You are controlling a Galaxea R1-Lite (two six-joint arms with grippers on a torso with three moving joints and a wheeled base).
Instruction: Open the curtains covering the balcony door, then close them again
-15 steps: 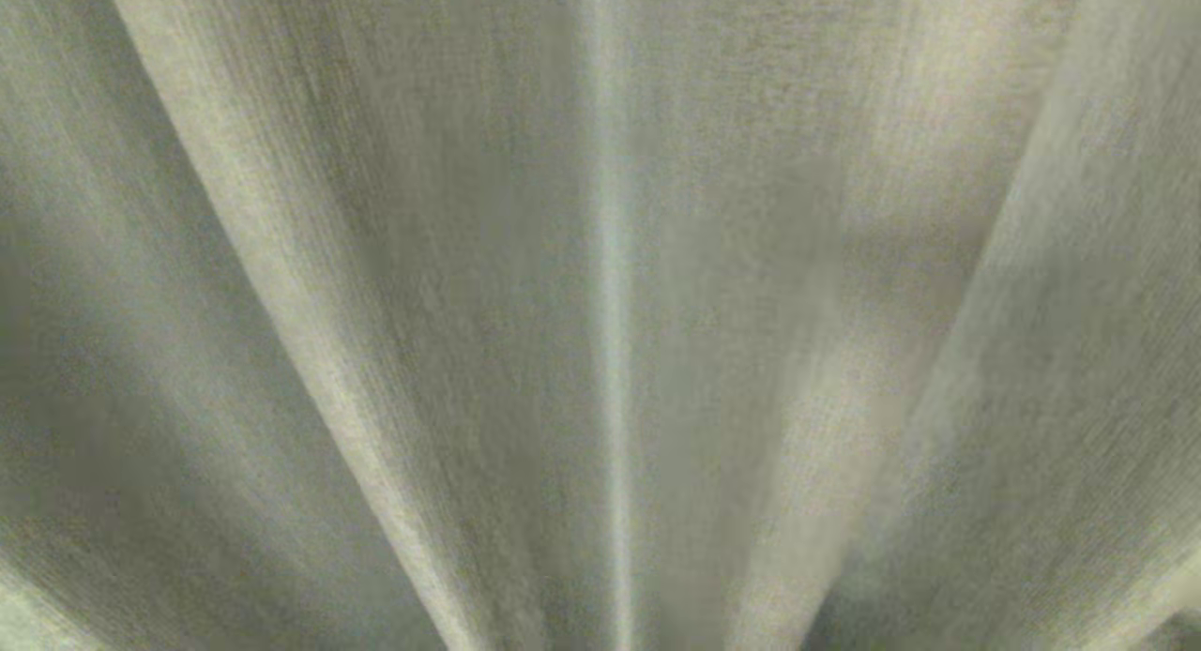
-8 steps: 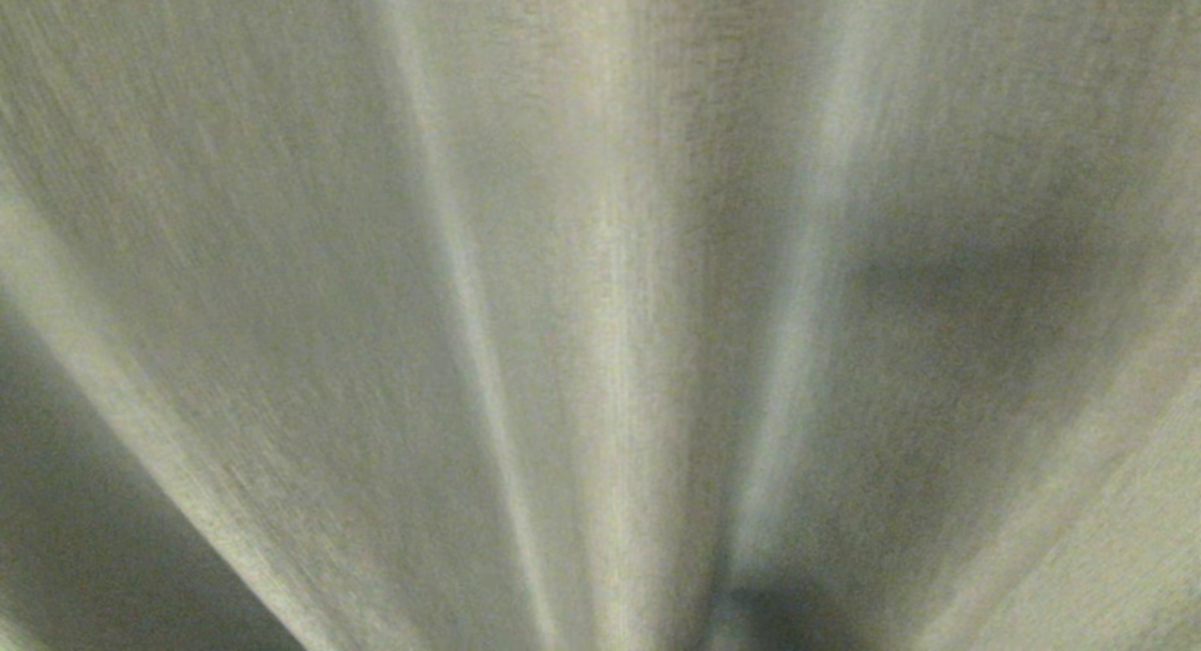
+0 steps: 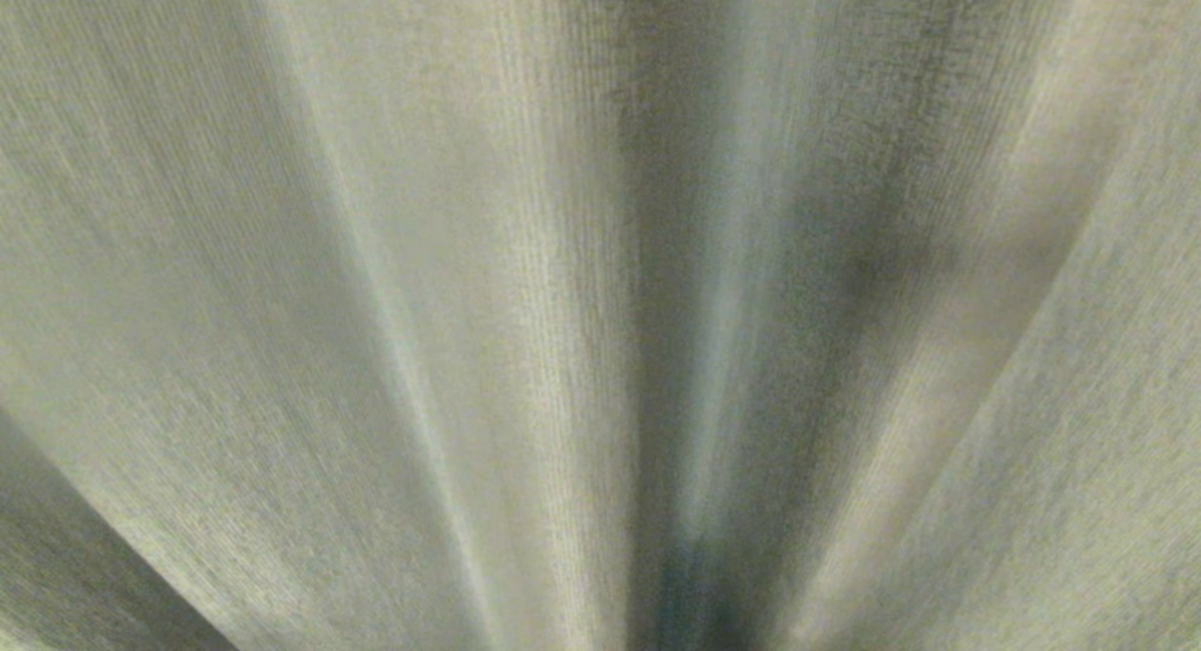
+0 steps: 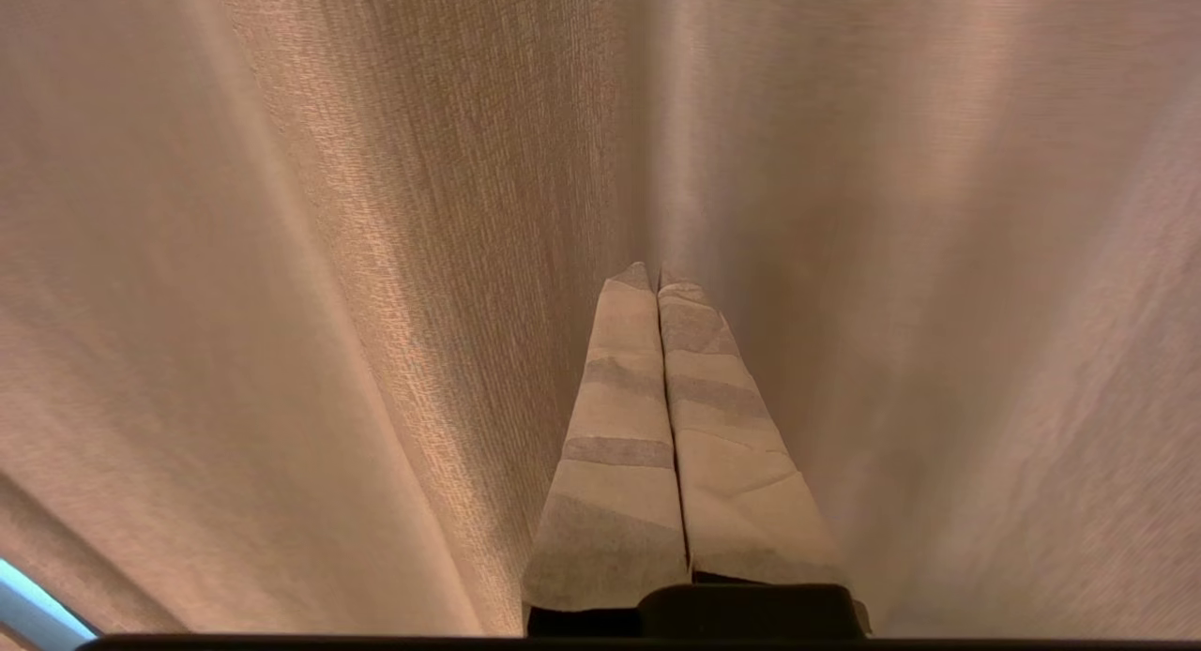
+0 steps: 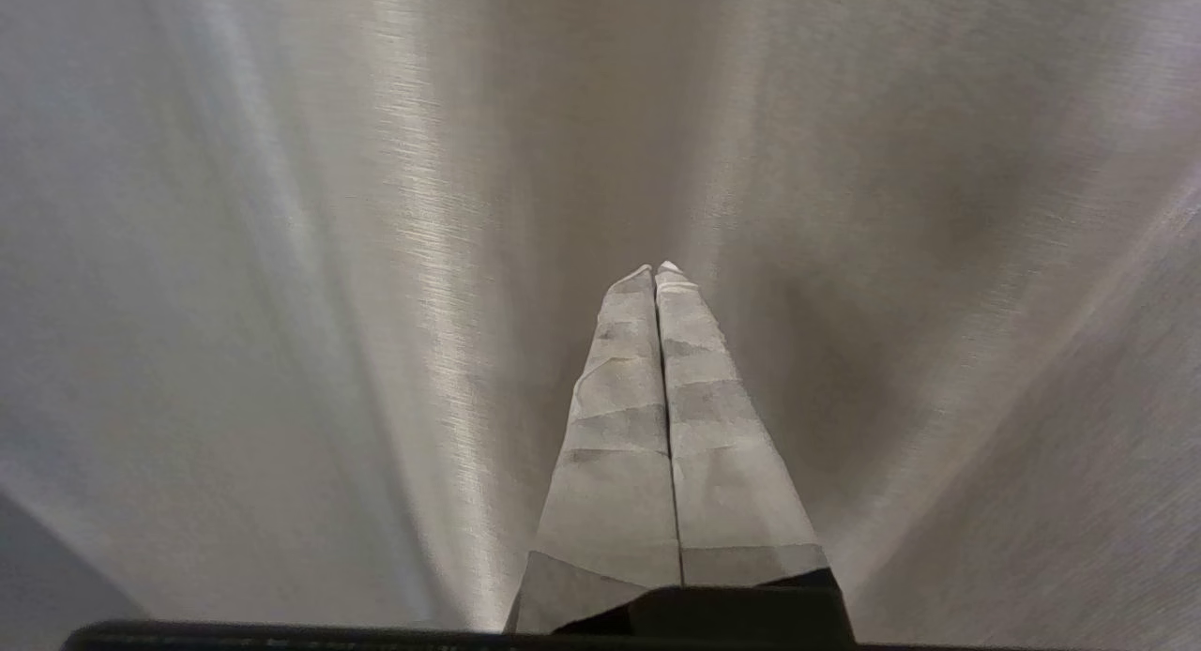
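Pale cream curtains (image 3: 525, 313) in long vertical folds fill the whole head view at very close range. The balcony door is hidden behind them. Neither arm shows in the head view. My left gripper (image 4: 656, 274) is shut, its tape-wrapped fingers pressed together with nothing between them, pointing into the curtains (image 4: 394, 257). My right gripper (image 5: 656, 270) is shut in the same way, empty, its tip right at a fold of the curtains (image 5: 310, 285). Whether either tip touches the fabric I cannot tell.
A thin strip of pale blue light (image 4: 38, 609) shows at one corner of the left wrist view, past the fabric's edge. Everything else in all views is curtain fabric.
The folds have slid across the head view, a dark fold now sitting near the middle. The whole picture shifts, so the camera or the fabric has moved sideways.
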